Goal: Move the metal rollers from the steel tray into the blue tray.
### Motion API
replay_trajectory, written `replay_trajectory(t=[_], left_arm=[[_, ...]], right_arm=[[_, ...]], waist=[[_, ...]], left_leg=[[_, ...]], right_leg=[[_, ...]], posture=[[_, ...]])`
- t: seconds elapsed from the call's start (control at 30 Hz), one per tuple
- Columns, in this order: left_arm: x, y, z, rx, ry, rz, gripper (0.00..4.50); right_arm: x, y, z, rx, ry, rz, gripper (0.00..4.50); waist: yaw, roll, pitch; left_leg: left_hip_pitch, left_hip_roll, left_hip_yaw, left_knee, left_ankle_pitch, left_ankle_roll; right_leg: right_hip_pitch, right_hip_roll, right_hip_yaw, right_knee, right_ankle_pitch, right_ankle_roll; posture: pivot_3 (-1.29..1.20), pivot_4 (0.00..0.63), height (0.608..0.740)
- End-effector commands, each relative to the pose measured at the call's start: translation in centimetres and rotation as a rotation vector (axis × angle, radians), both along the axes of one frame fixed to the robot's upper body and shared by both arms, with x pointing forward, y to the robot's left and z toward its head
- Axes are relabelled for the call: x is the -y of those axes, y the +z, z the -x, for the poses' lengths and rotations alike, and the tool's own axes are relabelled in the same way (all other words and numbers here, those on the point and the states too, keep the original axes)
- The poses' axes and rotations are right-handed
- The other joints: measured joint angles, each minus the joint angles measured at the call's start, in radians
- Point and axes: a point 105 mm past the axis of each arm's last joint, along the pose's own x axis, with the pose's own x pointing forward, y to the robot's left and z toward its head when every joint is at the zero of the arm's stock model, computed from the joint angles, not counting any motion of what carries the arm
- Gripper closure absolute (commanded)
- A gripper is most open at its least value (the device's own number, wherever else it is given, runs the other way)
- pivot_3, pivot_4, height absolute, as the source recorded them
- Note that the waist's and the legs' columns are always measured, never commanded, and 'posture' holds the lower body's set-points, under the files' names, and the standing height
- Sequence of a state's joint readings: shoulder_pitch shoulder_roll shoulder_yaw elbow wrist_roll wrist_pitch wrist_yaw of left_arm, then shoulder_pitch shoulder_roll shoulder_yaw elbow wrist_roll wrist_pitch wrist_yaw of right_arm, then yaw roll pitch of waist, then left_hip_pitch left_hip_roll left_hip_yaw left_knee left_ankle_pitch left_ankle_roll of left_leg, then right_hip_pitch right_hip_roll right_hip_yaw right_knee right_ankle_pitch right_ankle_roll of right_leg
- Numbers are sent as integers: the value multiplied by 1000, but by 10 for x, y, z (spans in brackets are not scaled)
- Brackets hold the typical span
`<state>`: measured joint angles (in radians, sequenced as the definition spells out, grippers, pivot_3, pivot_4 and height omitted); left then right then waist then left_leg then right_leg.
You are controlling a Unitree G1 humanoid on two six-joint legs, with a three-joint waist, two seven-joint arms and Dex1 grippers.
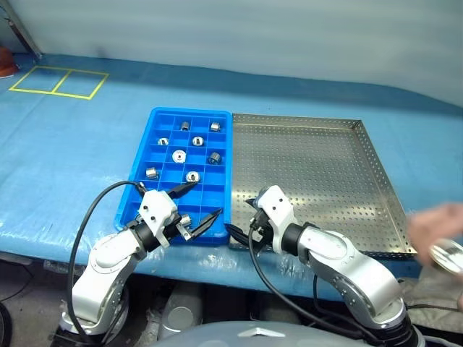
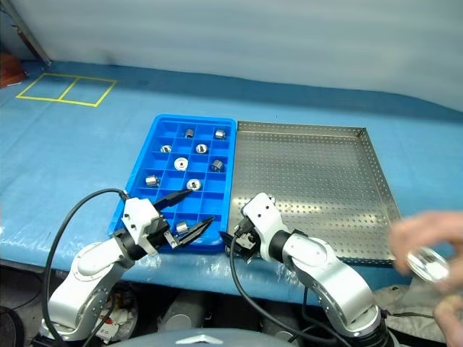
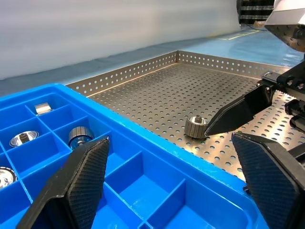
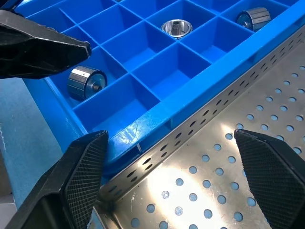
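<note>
The rollers (image 1: 179,155) lay scattered singly in compartments of the blue tray (image 1: 217,224), most in its far and middle rows and one in a near compartment between the left end effector's fingers. In the left wrist view one more roller (image 3: 196,127) stood on the perforated floor of the steel tray (image 1: 376,173), near its corner closest to the blue tray, touching or just beside the tip of the right end effector's finger. The two trays sat side by side, long edges touching, the blue one on the robot's left.

The left end effector (image 1: 197,204) hung over the near end of the blue tray with its fingers spread wide, pinching nothing. The right end effector (image 4: 176,176) hung over the near left corner of the steel tray, just beside the blue tray's wall, its fingers also spread wide and empty.

Both trays rested on a table (image 1: 65,166) covered in a wrinkled blue sheet. At the far left of the table a rectangle split in two (image 1: 59,81) was marked in yellow tape. Behind the table stood a pale, plain wall (image 1: 253,29). At the right edge a person's blurred hand (image 1: 438,224) held a shiny metal thing.
</note>
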<state>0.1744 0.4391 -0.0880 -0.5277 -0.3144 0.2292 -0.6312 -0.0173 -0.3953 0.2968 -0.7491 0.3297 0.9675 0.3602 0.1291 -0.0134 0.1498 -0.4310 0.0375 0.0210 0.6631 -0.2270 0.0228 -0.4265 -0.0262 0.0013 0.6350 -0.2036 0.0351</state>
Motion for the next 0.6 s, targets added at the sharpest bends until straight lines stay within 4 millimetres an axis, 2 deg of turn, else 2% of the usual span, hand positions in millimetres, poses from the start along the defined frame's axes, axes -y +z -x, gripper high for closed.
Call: replay_trajectory(t=[0.03, 0.6], left_arm=[[0, 8, -1, 43, 3, 4, 0], [4, 6, 0, 25, -35, -2, 0]], right_arm=[[-5, 14, 0, 62, 21, -31, 25], [-8, 18, 0, 78, 29, -36, 25]], waist=[[0, 0, 0], [-5, 0, 0]], left_leg=[[0, 0, 0, 0, 0, 0], [0, 0, 0, 0, 0, 0]], right_leg=[[0, 0, 0, 0, 0, 0], [0, 0, 0, 1, 0, 0]], posture=[[288, 150, 740], [246, 150, 740]])
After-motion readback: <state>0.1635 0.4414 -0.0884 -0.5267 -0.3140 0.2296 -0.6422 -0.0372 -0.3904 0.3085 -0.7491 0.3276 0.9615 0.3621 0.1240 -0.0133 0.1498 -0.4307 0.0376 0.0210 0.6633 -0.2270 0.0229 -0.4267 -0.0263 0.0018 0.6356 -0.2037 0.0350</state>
